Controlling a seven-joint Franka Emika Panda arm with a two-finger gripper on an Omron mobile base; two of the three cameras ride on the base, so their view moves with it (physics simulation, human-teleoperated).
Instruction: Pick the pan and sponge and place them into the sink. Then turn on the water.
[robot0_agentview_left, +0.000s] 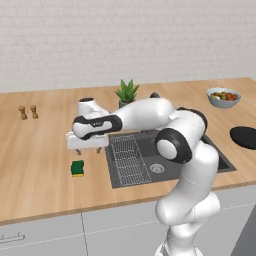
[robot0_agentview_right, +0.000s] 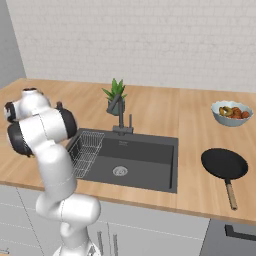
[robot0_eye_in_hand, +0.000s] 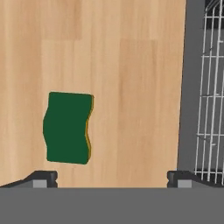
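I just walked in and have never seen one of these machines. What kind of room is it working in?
It looks like a kitchen, computer-drawn rather than real. A dark sink with a faucet is set into a wooden counter, and a black frying pan and a bowl of food sit nearby.

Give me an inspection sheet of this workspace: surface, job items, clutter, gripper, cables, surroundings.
Surface: wooden counter, with a recessed dark grey sink; wire rack in its left part.
Job's things: sponge on the counter left of the sink, green side up; pan on the counter right of the sink, handle toward the front edge; faucet with no water running.
Clutter: fruit bowl, potted plant, two small shakers.
Grippers: gripper open, above the counter, sponge off toward one fingertip, nothing held.
Cables: nothing seen.
Surroundings: white brick wall, grey cabinet fronts below.
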